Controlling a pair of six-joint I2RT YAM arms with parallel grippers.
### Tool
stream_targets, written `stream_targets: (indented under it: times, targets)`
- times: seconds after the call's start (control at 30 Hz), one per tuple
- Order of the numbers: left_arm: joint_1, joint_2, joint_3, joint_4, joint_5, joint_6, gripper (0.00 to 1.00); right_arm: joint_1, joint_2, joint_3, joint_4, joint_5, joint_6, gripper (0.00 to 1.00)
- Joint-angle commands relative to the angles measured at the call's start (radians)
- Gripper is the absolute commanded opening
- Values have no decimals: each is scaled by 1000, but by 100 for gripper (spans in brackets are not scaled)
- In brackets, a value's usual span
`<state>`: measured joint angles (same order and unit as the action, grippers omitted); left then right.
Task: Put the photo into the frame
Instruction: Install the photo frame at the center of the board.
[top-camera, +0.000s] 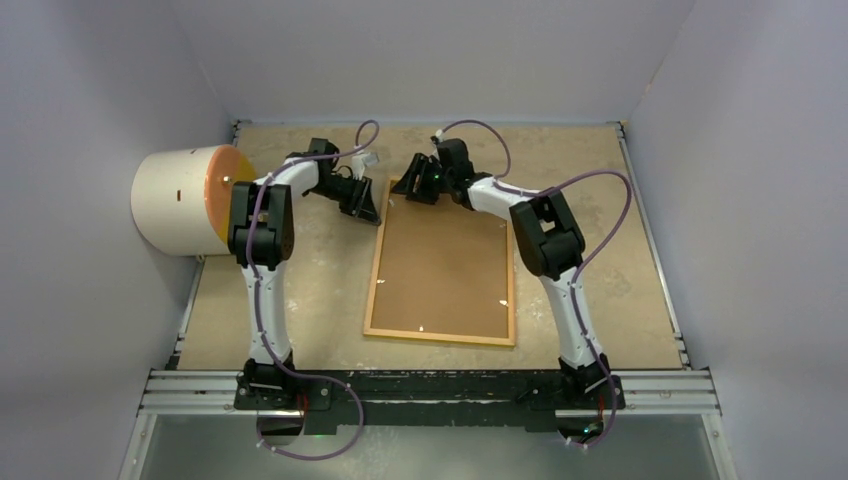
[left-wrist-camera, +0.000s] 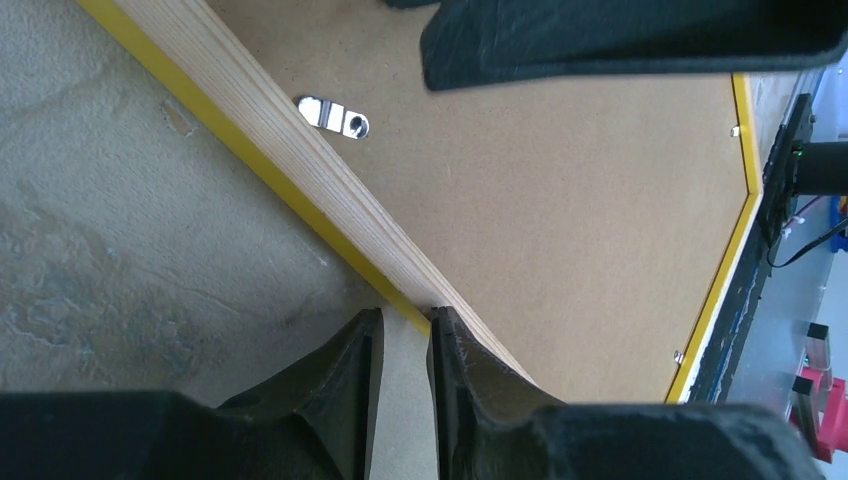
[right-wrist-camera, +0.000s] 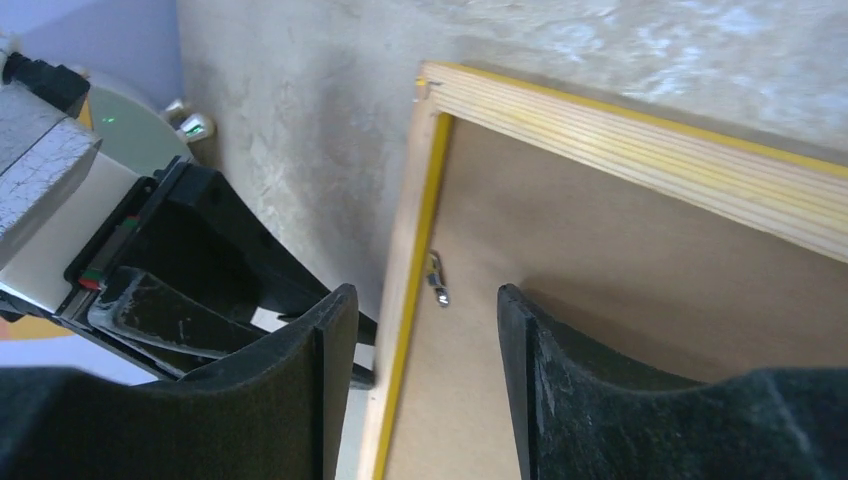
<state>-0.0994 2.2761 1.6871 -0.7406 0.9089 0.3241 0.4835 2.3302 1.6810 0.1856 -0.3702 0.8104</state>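
Observation:
The frame (top-camera: 440, 333) lies back up on the table, with light wood rails, a yellow edge and a brown backing board (top-camera: 445, 265) filling it. The photo is not in view. My left gripper (top-camera: 366, 205) is at the frame's far left corner. In the left wrist view its fingers (left-wrist-camera: 468, 385) stand a narrow gap apart, the right one against the frame's yellow edge (left-wrist-camera: 300, 205), with nothing clearly between them. My right gripper (top-camera: 420, 188) is open over the same corner. In the right wrist view it (right-wrist-camera: 420, 300) straddles the frame's left rail (right-wrist-camera: 405, 300).
A metal turn tab (left-wrist-camera: 333, 116) sits on the backing board by the left rail and also shows in the right wrist view (right-wrist-camera: 437, 280). A cream cylinder with an orange face (top-camera: 185, 200) stands at the table's left edge. Grey walls enclose the table.

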Motion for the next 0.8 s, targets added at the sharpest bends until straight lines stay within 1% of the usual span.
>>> stream_targets:
  times: [0.0,0.4,0.77]
  targets:
    - [-6,15,-21,32,-40,21,25,26,35,73,-18,-54,20,55]
    - [-6,4,-62,49,-57,35,20,57,91,106,-22,-77,25,50]
    - [-6,0,-70,42,-67,52,20,57,129,155,-48,-133,10,46]
